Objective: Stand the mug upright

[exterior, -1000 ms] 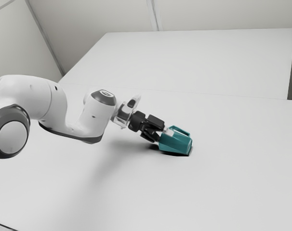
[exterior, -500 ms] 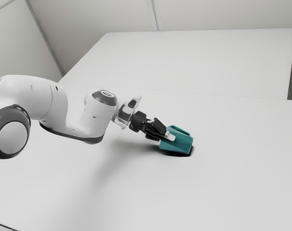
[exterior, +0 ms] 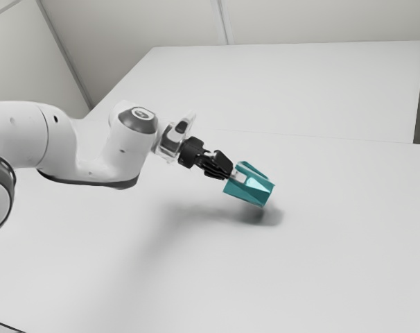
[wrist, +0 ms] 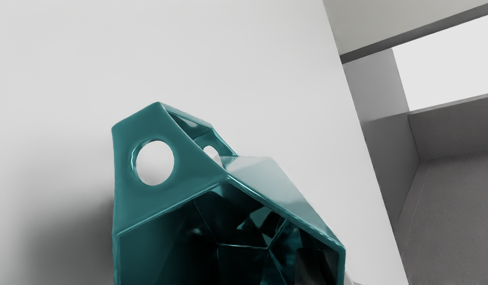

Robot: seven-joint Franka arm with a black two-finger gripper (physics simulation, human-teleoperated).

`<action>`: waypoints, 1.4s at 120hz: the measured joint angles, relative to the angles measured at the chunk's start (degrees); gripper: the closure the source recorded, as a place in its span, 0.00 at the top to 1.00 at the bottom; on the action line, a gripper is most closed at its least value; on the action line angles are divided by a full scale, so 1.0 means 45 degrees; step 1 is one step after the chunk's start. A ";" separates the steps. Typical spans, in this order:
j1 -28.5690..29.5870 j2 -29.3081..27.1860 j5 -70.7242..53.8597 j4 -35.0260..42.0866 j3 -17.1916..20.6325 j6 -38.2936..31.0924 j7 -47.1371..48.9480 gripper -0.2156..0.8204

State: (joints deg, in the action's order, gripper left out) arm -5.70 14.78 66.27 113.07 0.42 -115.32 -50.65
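Note:
The teal faceted mug (exterior: 250, 190) hangs just above the table in the exterior view, tilted, its mouth toward the hand and its base pointing to the exterior view's right and downward. My gripper (exterior: 231, 175) is shut on the mug's wall at the rim. In the wrist view the mug (wrist: 180, 170) shows its dark inside and a handle side with a round hole. There the gripper (wrist: 334, 273) has one dark finger inside the mug and a pale tip outside the same wall; the mug hides much of both.
The white table (exterior: 321, 257) spreads around and beneath the mug, with the mug's shadow on it. A white panel (exterior: 286, 90) stands behind. In the wrist view, a grey recess (wrist: 457, 190) lies beyond the table's edge.
The fingers have closed on the mug's wall since the earliest frame. Hand and mug have risen from the table, shifting slightly to the exterior view's left, and the mug tilts more, base downward.

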 joint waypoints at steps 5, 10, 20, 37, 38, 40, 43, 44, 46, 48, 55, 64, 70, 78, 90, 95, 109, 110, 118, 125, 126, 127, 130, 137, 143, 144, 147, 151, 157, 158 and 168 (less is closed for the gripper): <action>0.0061 -0.0306 -0.0647 0.0008 -0.0008 -0.0017 0.0184 0.04; 0.0112 -0.0543 -0.1373 0.0005 -0.0020 -0.0032 0.0407 0.04; 0.0174 -0.0930 -0.2929 -0.0011 -0.0095 -0.0054 0.0937 0.04; 0.0215 -0.1359 -0.5451 -0.0034 -0.0185 -0.0076 0.1986 0.03; 0.0216 -0.1380 -0.5596 -0.0033 -0.0186 -0.0076 0.2053 0.03; 0.0216 -0.1416 -0.5882 -0.0030 -0.0187 -0.0077 0.2187 0.03; 0.0215 -0.1466 -0.6330 -0.0030 -0.0189 -0.0077 0.2395 0.03; 0.0215 -0.1483 -0.6482 -0.0032 -0.0189 -0.0077 0.2466 0.03; 0.0214 -0.1523 -0.6815 -0.0034 -0.0190 -0.0076 0.2615 0.03; 0.0217 -0.1557 -0.7123 -0.0036 -0.0190 -0.0072 0.2762 0.03; 0.0287 -0.1660 -0.8070 -0.0030 -0.0191 -0.0051 0.3257 0.03; 0.0366 -0.1807 -0.9207 -0.0007 -0.0192 -0.0007 0.3891 0.03; 0.0383 -0.1916 -0.9802 0.0031 -0.0192 0.0019 0.4309 0.03; 0.0378 -0.2149 -1.0550 0.0143 -0.0192 0.0050 0.4870 0.03; 0.0370 -0.2686 -1.1408 0.0671 -0.0191 0.0037 0.5659 0.03; 0.0370 -0.2847 -1.1677 0.0860 -0.0191 0.0019 0.5962 0.03; 0.0395 -0.3310 -1.2524 0.1289 -0.0160 -0.0030 0.6841 0.03; 0.0393 -0.3331 -1.2586 0.1311 -0.0161 -0.0033 0.6907 0.03; 0.0399 -0.3490 -1.3049 0.1618 -0.0151 -0.0140 0.7422 0.03; 0.0409 -0.3621 -1.3321 0.2039 -0.0140 -0.0423 0.7835 0.03; 0.0410 -0.3631 -1.3351 0.2077 -0.0139 -0.0463 0.7891 0.03; 0.0410 -0.3643 -1.3380 0.2114 -0.0138 -0.0504 0.7947 0.03; 0.0410 -0.3694 -1.3456 0.2270 -0.0137 -0.0649 0.8108 0.03; 0.0408 -0.3759 -1.3589 0.2570 -0.0135 -0.1025 0.8461 0.03; 0.0399 -0.3778 -1.3669 0.2699 -0.0134 -0.1352 0.8738 0.03; 0.0397 -0.3780 -1.3680 0.2714 -0.0134 -0.1404 0.8782 0.03; 0.0391 -0.3785 -1.3708 0.2783 -0.0134 -0.1576 0.8911 0.03; 0.0384 -0.3795 -1.3737 0.2864 -0.0134 -0.1785 0.9075 0.03; 0.0380 -0.3796 -1.3770 0.2944 -0.0125 -0.2061 0.9306 0.03; 0.0380 -0.3796 -1.3774 0.2964 -0.0123 -0.2113 0.9343 0.03; 0.0376 -0.3793 -1.3805 0.3103 -0.0100 -0.2583 0.9699 0.03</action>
State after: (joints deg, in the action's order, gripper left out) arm -4.01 -2.29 4.15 127.03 -0.03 -126.94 -7.00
